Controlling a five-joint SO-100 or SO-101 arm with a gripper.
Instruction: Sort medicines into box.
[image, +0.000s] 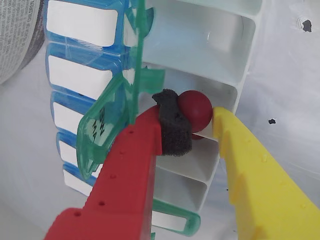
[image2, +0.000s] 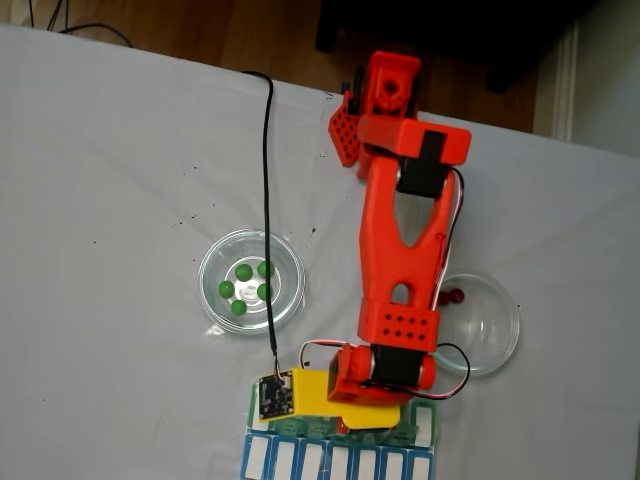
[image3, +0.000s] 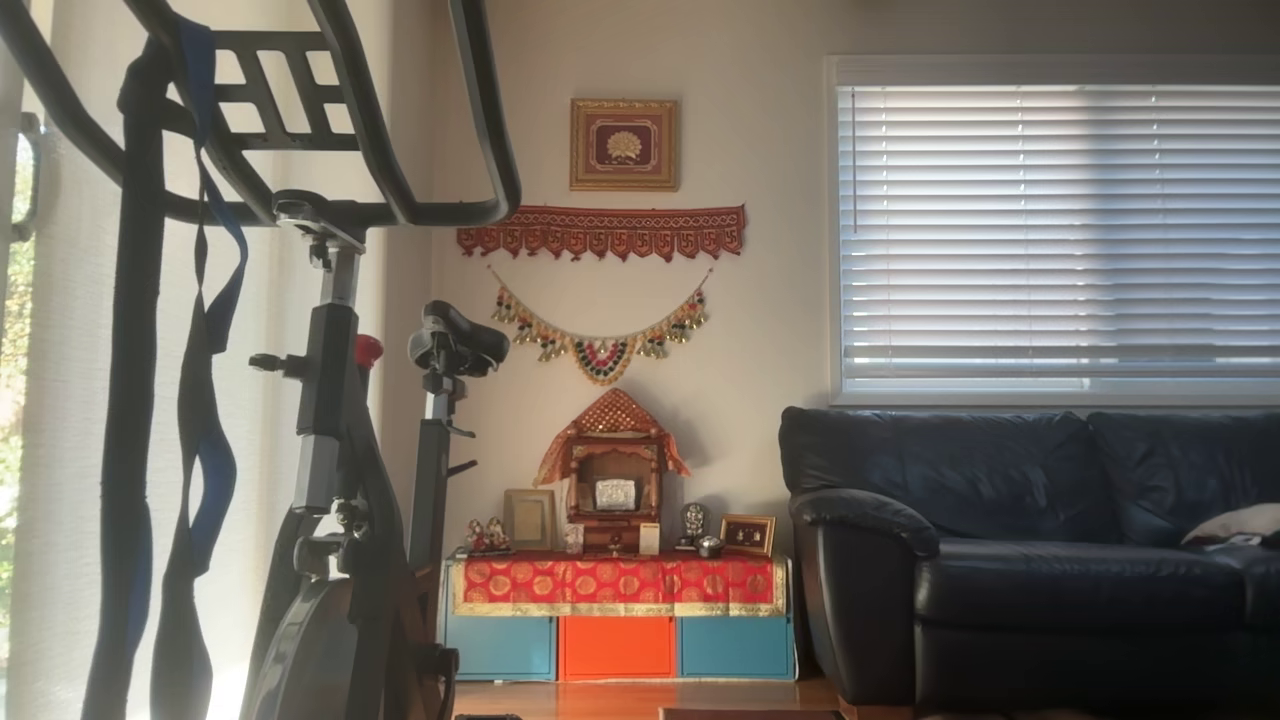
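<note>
In the wrist view my gripper (image: 196, 116) is shut on a dark red pill (image: 196, 107), pinched between the black foam pad on the red finger (image: 175, 132) and the yellow finger (image: 240, 150). The pill hangs just above an open white compartment of the green box (image: 248, 45), beside a raised green lid (image: 105, 125). In the fixed view the gripper (image2: 345, 408) sits over the box (image2: 422, 425) at the table's near edge. Several green pills (image2: 245, 272) lie in the left clear dish (image2: 210, 265). Red pills (image2: 455, 297) lie in the right clear dish (image2: 505, 330).
A blue row with white lids (image: 75, 75) adjoins the box on its far side from the arm (image2: 330, 462). A black cable (image2: 268, 200) runs across the white table to the wrist camera. The arm's base (image2: 385, 90) stands at the table's far edge.
</note>
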